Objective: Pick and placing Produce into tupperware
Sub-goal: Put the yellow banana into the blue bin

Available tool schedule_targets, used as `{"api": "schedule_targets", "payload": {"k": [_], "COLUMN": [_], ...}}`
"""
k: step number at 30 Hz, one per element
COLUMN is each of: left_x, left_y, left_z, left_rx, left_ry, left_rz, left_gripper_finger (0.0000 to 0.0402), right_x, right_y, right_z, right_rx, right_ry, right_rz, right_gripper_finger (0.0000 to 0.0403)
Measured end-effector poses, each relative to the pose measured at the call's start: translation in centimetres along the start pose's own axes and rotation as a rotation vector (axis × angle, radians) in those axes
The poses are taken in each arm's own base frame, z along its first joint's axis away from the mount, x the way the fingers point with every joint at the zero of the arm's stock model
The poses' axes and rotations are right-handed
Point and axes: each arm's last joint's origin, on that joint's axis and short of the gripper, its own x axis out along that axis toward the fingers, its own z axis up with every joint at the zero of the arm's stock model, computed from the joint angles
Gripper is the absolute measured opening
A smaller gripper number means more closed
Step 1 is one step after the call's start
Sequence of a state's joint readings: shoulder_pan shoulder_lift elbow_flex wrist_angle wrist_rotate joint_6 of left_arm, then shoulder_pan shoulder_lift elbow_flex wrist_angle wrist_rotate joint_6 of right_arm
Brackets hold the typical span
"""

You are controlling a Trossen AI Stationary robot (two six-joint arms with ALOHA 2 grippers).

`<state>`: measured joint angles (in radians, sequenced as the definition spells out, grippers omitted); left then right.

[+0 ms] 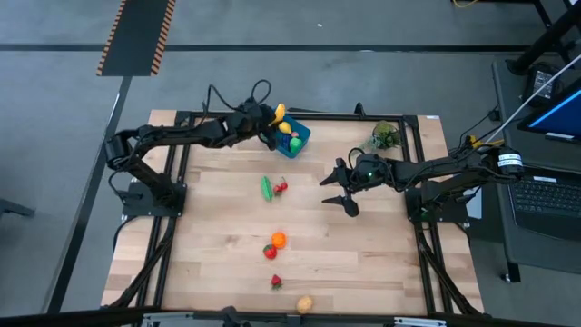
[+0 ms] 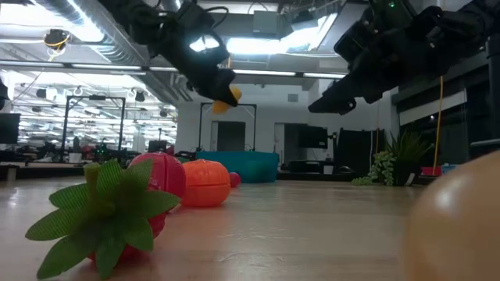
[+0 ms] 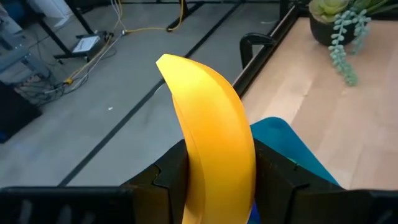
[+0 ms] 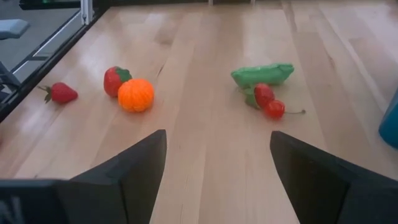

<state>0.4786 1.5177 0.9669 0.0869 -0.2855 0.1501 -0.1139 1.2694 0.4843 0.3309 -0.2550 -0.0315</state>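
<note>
Left end effector [image 3: 214, 186] clamped on a yellow banana [image 3: 211, 143], raised over the blue tupperware [image 1: 292, 138] at the worktop's [image 1: 300, 245] far edge.

Seen from the left wrist: smooth curved banana between dark fingers [image 3: 168, 180], blue rim just beneath. From the right wrist: right end effector [image 4: 217, 168] spread wide and empty, facing green pea pod [image 4: 262, 74], red cherries [image 4: 268, 102], orange [image 4: 135, 94], two strawberries [image 4: 115, 79]. From above: green and yellow pieces inside the tupperware, tan fruit [image 1: 304, 304] at the near edge.
</note>
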Motion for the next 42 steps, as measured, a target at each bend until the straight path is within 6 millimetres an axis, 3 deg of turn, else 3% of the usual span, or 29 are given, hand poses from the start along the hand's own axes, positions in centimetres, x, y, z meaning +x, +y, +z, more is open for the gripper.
{"api": "schedule_targets", "payload": {"k": [8,14,29,42], "left_x": [-0.4,-0.7,-2.1,2.4], "left_y": [1.5,3.1,3.7,3.2], "left_z": [2.0,2.0,3.9,1.0], "left_rx": [0.017,-0.017,0.022,0.046], "left_ry": [0.080,0.209,0.280,0.426], "left_rz": [-0.114,-0.208,-0.263,-0.287], "left_gripper_finger": [0.0131,0.0131,0.0131,0.0131], "right_x": [0.0,0.0,0.0,0.0], "right_y": [0.0,0.0,0.0,-0.1], "right_z": [-0.1,-0.1,0.2,0.4], "right_rx": [-0.001,0.000,-0.033,-0.060], "right_ry": [0.008,0.008,-0.019,-0.039], "right_rz": [0.000,0.000,-0.002,-0.005], "right_gripper_finger": [0.0288,0.0288,0.0288,0.0288]}}
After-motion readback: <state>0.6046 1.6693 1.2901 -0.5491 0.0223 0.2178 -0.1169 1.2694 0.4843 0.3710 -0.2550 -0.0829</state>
